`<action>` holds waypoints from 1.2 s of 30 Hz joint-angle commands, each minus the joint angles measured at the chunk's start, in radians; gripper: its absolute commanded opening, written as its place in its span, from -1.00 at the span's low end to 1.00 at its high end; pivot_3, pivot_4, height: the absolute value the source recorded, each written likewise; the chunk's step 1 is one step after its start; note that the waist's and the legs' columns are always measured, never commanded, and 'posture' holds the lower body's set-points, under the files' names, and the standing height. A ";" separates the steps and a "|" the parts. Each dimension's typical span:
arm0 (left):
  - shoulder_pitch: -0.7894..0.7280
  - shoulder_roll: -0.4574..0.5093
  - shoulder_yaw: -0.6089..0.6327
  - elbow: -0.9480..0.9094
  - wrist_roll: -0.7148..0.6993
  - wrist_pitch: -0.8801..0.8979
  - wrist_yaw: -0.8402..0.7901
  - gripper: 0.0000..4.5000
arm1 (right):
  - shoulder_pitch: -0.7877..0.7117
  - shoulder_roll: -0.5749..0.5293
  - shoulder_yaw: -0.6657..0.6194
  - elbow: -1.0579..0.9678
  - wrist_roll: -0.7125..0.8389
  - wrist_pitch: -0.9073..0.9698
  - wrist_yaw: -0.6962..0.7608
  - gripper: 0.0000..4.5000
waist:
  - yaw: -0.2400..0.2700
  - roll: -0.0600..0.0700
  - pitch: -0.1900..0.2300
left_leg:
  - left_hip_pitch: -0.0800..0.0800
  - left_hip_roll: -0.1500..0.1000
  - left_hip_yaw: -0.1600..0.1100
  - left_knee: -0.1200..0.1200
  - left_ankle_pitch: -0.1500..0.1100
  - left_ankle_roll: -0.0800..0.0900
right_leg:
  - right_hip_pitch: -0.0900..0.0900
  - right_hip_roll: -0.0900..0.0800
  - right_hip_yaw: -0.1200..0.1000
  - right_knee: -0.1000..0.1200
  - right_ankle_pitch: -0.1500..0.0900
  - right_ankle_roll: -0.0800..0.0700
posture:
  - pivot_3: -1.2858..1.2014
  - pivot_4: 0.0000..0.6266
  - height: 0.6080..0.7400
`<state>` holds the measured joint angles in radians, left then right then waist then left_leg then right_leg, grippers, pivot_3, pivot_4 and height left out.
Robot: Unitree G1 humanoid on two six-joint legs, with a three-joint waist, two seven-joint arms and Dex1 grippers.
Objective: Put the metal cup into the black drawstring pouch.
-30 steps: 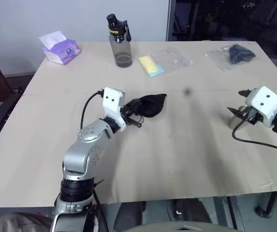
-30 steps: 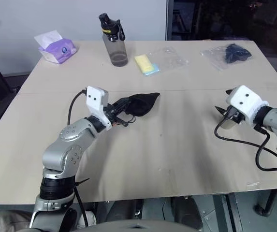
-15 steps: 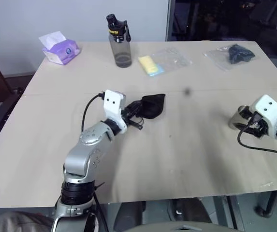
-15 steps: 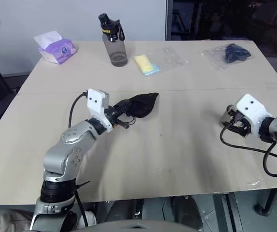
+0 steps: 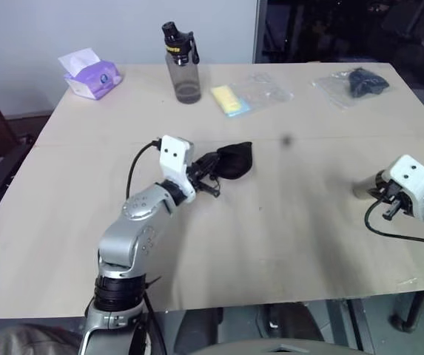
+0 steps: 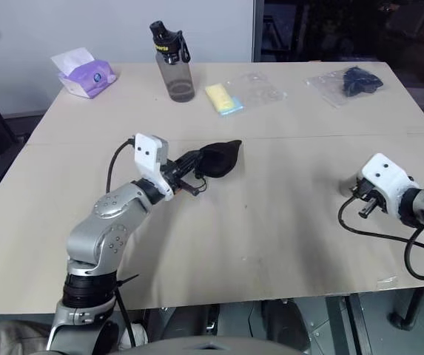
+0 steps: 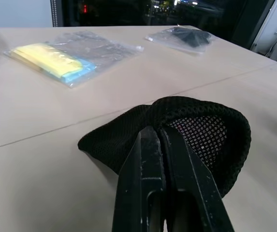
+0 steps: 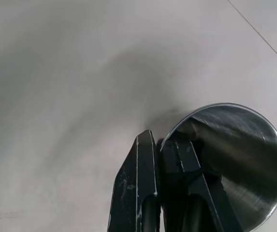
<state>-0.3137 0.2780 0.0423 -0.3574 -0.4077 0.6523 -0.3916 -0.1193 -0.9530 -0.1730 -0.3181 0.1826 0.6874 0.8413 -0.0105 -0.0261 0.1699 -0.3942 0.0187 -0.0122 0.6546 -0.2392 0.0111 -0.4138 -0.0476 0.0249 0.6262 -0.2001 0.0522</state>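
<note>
**Both grippers clamped: pouch on the left, cup rim on the right**

Nearly level with the tabletop, the left gripper (image 7: 158, 137) was pinched tight on the rim of the black drawstring pouch (image 5: 233, 160), its two black fingers pressed together with the mesh fabric caught between them. The pouch sat near the middle of the pale wooden table (image 5: 271, 222), its mouth propped open so that the mesh lining showed inside in the left wrist view. Its far end rested on the table surface.

Over by the table's right edge, the right gripper (image 8: 160, 142) was closed on the rim of the metal cup (image 8: 235, 154). One finger lay inside the cup and the other outside, with the thin steel wall squeezed between them. The cup stood upright on the table with its open mouth up, and its shiny inside reflected the fingers. In the head views the cup (image 5: 365, 185) showed as a small silver shape just beside the white wrist housing of the right arm. Cup and pouch were well apart, with bare table between them.

Along the far side of the table stood a grey water bottle (image 5: 184, 65) with a black lid. To its left lay a purple tissue pack (image 5: 92, 74). To its right lay a clear bag with a yellow item (image 5: 245, 96), and further right another clear bag holding something dark (image 5: 354, 83).
</note>
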 commanded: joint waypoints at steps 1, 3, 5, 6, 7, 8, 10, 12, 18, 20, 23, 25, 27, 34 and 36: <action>-0.053 -0.058 0.013 0.001 -0.068 0.040 0.025 -1.00 | -0.152 0.167 -0.040 -0.109 0.138 -0.104 -0.050 -0.98 | -0.008 0.000 0.001 | 0.001 0.001 0.001 0.000 0.000 0.000 | 0.000 0.001 0.001 0.000 0.000 0.002 | 0.03 -0.52 1.00; -0.067 -0.071 0.003 0.012 -0.070 0.057 0.028 -1.00 | -0.212 0.242 -0.039 -0.157 0.201 -0.081 -0.072 -0.98 | -0.008 0.000 0.001 | 0.001 0.001 0.000 0.000 0.000 0.000 | 0.000 0.001 0.001 0.001 0.000 0.006 | 0.03 -0.52 1.00; -0.084 -0.074 -0.015 0.028 -0.064 0.065 0.026 -1.00 | -0.266 0.306 -0.008 -0.225 0.270 -0.078 -0.072 -0.98 | -0.005 0.001 0.001 | 0.001 0.001 -0.002 0.000 0.000 0.000 | 0.000 0.002 0.000 0.001 0.001 0.006 | 0.03 -0.52 1.00; -0.091 -0.078 -0.015 0.034 -0.069 0.069 0.028 -1.00 | -0.286 0.330 0.008 -0.250 0.294 -0.074 -0.077 -0.98 | -0.003 0.000 0.001 | 0.000 0.001 -0.003 0.000 0.000 0.000 | 0.000 0.002 -0.001 0.001 0.002 0.005 | 0.03 -0.52 1.00; -0.097 -0.084 -0.010 0.039 -0.075 0.073 0.032 -1.00 | -0.298 0.350 0.021 -0.274 0.321 -0.063 -0.082 -0.98 | -0.001 0.000 0.001 | -0.001 0.001 -0.004 0.000 0.000 0.000 | 0.000 0.002 -0.002 0.001 0.003 0.003 | 0.03 -0.52 1.00; -0.104 -0.092 -0.004 0.043 -0.086 0.079 0.035 -1.00 | -0.305 0.364 0.032 -0.291 0.343 -0.047 -0.088 -0.98 | 0.002 0.000 0.001 | -0.001 0.001 -0.005 0.000 0.000 0.000 | 0.000 0.002 -0.003 0.001 0.003 0.003 | 0.03 -0.52 1.00; -0.115 -0.108 0.010 0.047 -0.107 0.087 0.041 -1.00 | -0.309 0.387 0.055 -0.320 0.382 -0.029 -0.096 -0.98 | 0.008 0.000 0.001 | -0.004 0.000 -0.008 0.000 0.000 0.000 | 0.000 0.001 -0.006 -0.001 0.003 0.003 | 0.03 -0.52 1.00; -0.128 -0.129 0.025 0.050 -0.129 0.101 0.054 -1.00 | -0.288 0.388 0.094 -0.343 0.389 -0.033 -0.088 -0.98 | 0.012 0.000 0.001 | -0.005 -0.001 -0.008 0.000 0.000 0.000 | 0.000 0.000 -0.007 -0.001 0.003 0.003 | 0.03 -0.52 1.00; -0.114 -0.110 0.014 0.039 -0.165 0.146 0.030 -1.00 | -0.237 0.368 0.282 -0.254 0.164 -0.221 -0.093 -0.98 | 0.005 0.000 0.001 | -0.003 -0.002 -0.009 0.000 0.000 0.000 | 0.000 -0.001 -0.007 0.000 0.002 0.001 | 0.03 -0.52 1.00; -0.106 -0.103 0.017 0.023 -0.182 0.157 0.023 -1.00 | -0.228 0.366 0.318 -0.198 0.080 -0.278 -0.123 -0.98 | 0.001 0.000 0.001 | -0.002 -0.002 -0.009 0.000 0.000 0.000 | 0.000 0.000 -0.007 0.001 0.002 0.001 | 0.03 -0.52 1.00; -0.094 -0.103 0.032 -0.005 -0.228 0.178 0.010 -1.00 | -0.241 0.399 0.330 -0.122 0.001 -0.333 -0.186 -0.98 | -0.001 0.000 0.001 | -0.002 -0.002 -0.009 0.000 0.000 0.000 | 0.000 0.000 -0.006 0.001 0.002 0.000 | 0.03 -0.52 1.00; -0.083 -0.096 0.037 -0.017 -0.255 0.194 0.000 -1.00 | -0.255 0.439 0.331 -0.100 -0.009 -0.339 -0.217 -0.98 | -0.002 0.000 0.001 | -0.002 -0.002 -0.009 0.000 0.000 0.000 | 0.000 0.000 -0.006 0.001 0.002 0.002 | 0.03 -0.52 1.00; -0.079 -0.096 0.041 -0.022 -0.280 0.202 -0.004 -1.00 | -0.250 0.466 0.346 -0.085 -0.028 -0.338 -0.233 -0.98 | -0.002 0.000 0.001 | -0.003 -0.002 -0.010 0.000 0.000 0.000 | 0.000 0.000 -0.007 0.001 0.003 0.002 | 0.03 -0.52 1.00; -0.078 -0.107 0.021 -0.020 -0.295 0.195 0.008 -1.00 | -0.252 0.784 0.321 -0.075 0.169 -0.203 -0.350 -0.98 | -0.004 0.001 0.001 | -0.003 -0.001 -0.012 -0.001 0.000 0.000 | 0.000 0.000 -0.008 0.001 0.003 0.002 | 0.03 -0.52 1.00; -0.077 -0.108 0.027 -0.019 -0.298 0.190 0.010 -1.00 | -0.239 0.840 0.303 -0.090 0.261 -0.120 -0.345 -0.98 | -0.001 0.001 0.001 | -0.003 -0.001 -0.013 -0.001 0.000 0.000 | 0.000 0.000 -0.009 0.001 0.003 0.002 | 0.03 -0.52 1.00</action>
<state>-0.3860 0.1781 0.0796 -0.3449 -0.6906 0.8559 -0.3803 -0.3541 -0.1268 0.1109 -0.3421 0.3518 0.5353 0.4731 -0.0118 -0.0253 0.1712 -0.3971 0.0174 -0.0251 0.6540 -0.2390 0.0108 -0.4137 -0.0473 0.0159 0.6276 -0.1973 0.0540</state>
